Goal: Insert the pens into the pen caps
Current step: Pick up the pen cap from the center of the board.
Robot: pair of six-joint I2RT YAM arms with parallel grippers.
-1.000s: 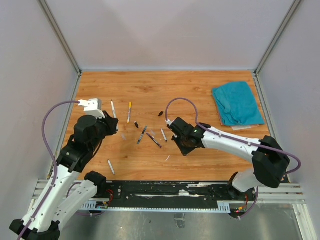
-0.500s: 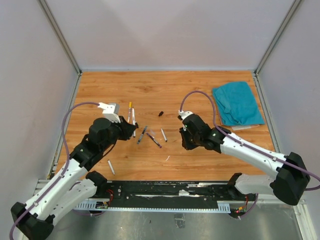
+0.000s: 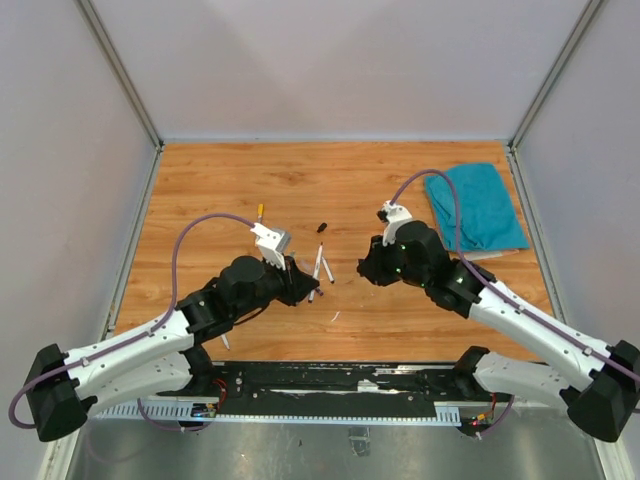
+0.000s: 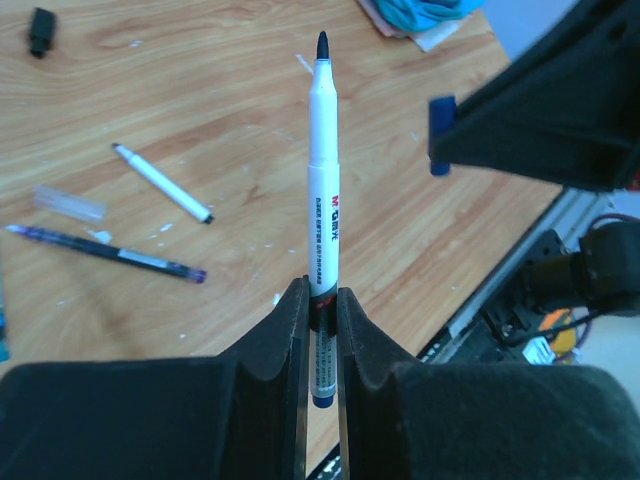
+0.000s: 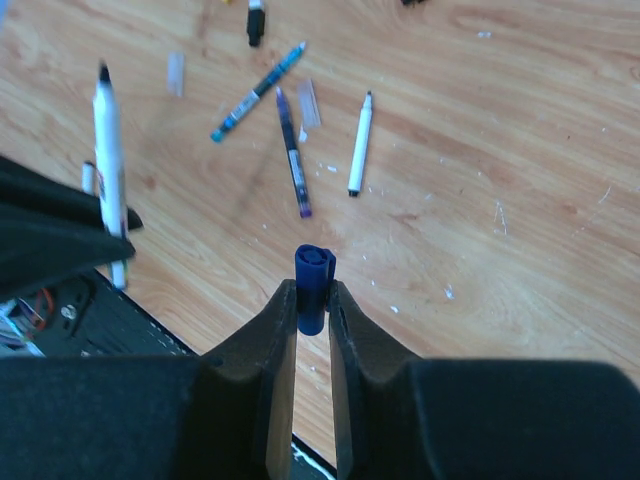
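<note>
Wood-grain tabletop (image 3: 200, 180), boxed in by plain grey wall panels (image 3: 330, 60), carries the work. A crumpled teal cloth (image 3: 475, 208) lies at the far right, well apart from the pens, presumably to keep it out of the arms' way.

Both arms are raised above the middle of the table and face each other. The left gripper (image 4: 320, 295) is clamped on the lower barrel of a white marker pen with a black tip (image 4: 322, 180). Holding it near the tail leaves the whole writing end free and pointing away from the fingers, which is what a cap needs to slide on.

The right gripper (image 5: 312, 295) is closed on a stubby blue cap (image 5: 313, 275). It is pinched low so that its outer end, apparently the open mouth, juts past the fingertips toward the other arm.

In the left wrist view the cap sits beyond and to the right of the pen tip. They are apart and not yet in line, so I judge the step to be alignment before insertion.

Below, on the wood between the arms, lie a slim white pen (image 5: 359, 145), a dark purple pen (image 5: 292, 150) and a blue-green pen (image 5: 255, 92). A small black cap (image 5: 255, 25) lies near them, all loose and uncapped, waiting for their turn.
</note>
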